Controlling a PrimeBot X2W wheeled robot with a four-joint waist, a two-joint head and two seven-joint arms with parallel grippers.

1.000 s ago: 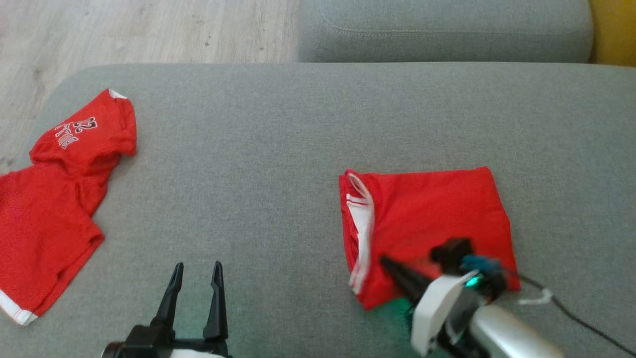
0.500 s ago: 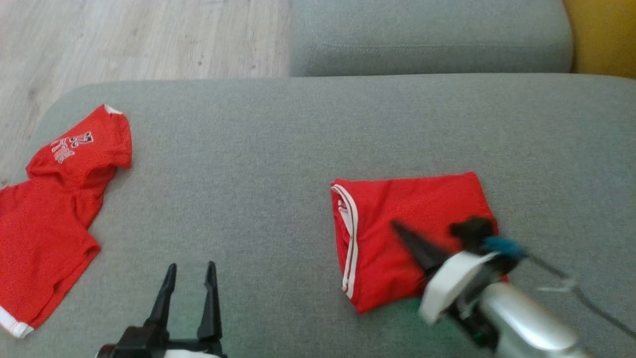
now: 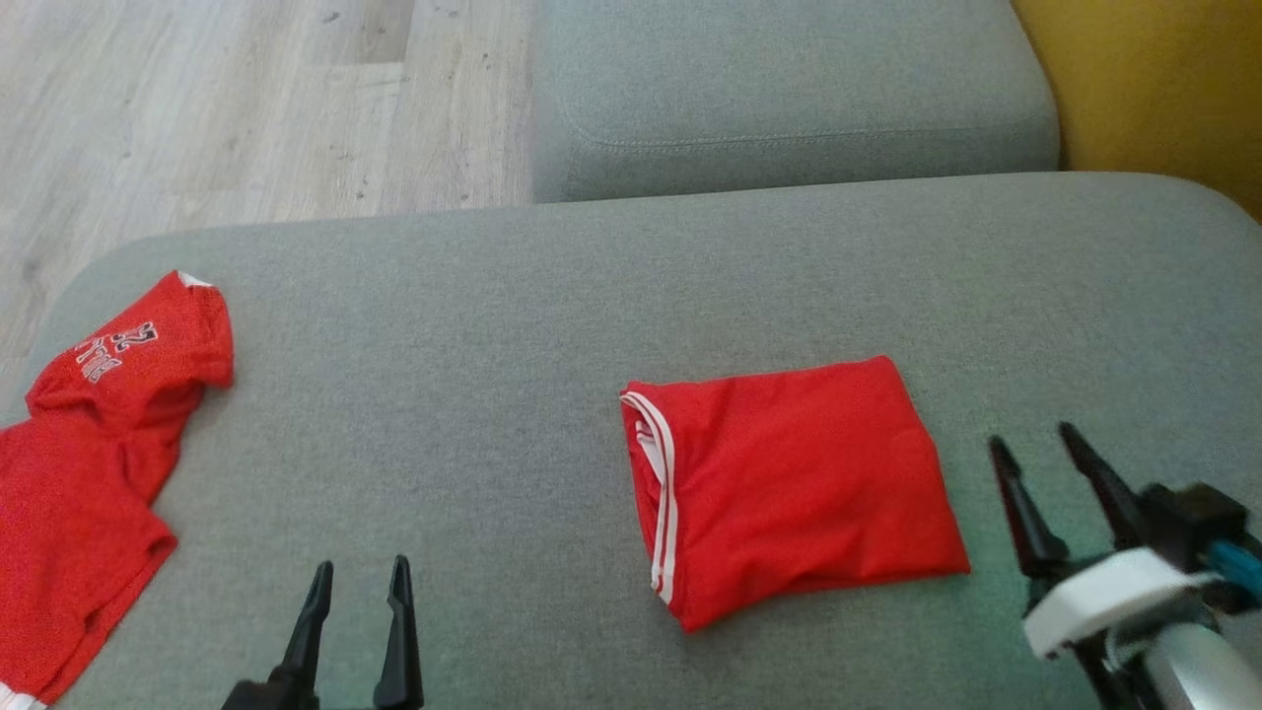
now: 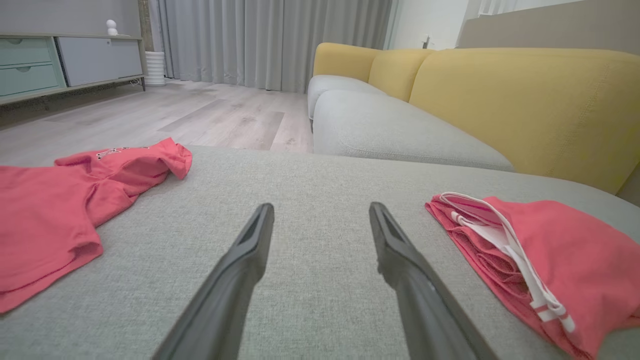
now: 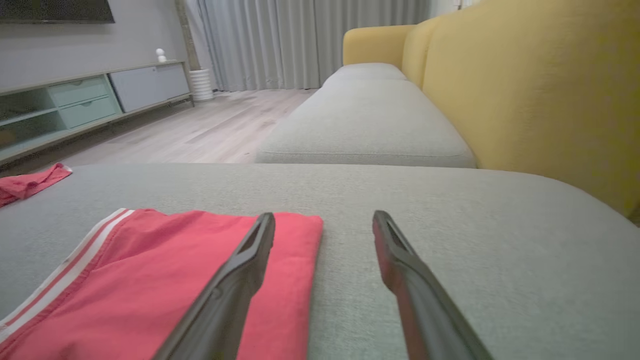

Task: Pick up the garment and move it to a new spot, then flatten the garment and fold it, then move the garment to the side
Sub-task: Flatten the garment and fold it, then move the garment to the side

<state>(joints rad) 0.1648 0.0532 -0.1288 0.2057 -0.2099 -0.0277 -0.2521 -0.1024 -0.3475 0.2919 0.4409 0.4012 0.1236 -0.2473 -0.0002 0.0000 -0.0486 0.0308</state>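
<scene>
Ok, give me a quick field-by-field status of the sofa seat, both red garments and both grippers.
surface: grey fabric sofa seat
folded garment: red cloth with white stripes, folded into a rough rectangle, right of centre, striped edge facing left
other garment: red jersey with white lettering, crumpled at the seat's left edge
left gripper: open, empty, over bare seat
right gripper: open, empty, just right of the folded cloth, not gripping it
stage: fold looks complete, garment lying free
</scene>
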